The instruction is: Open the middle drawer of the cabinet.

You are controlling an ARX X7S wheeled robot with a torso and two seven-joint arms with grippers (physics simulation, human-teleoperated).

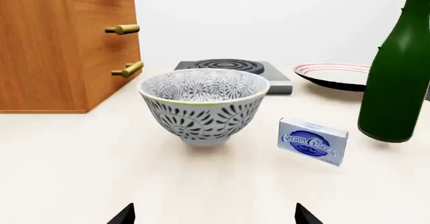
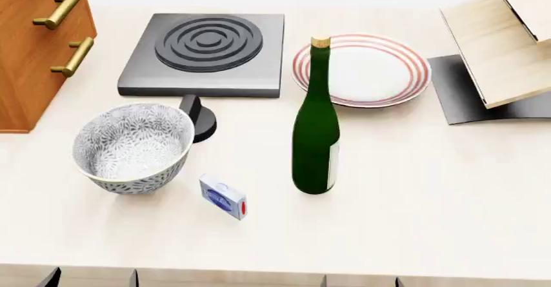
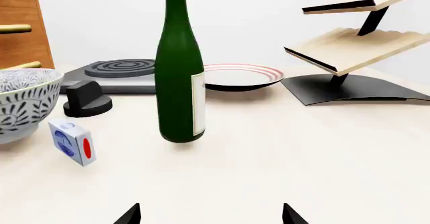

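On the pale desk (image 2: 430,197), both claws hover low at the near edge, jaws spread and holding nothing, with the orange-brown wooden cabinet (image 2: 26,61) off to the left.

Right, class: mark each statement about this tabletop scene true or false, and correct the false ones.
1. The green glass bottle stands upright. True.
2. The patterned white bowl holds the blue cream cheese box. False: the box lies on the table beside it.
3. The red-rimmed white plate sits right of the grey hotplate. True.
4. The orange-brown wooden cabinet has a drawer pulled out. False: all visible fronts are flush.
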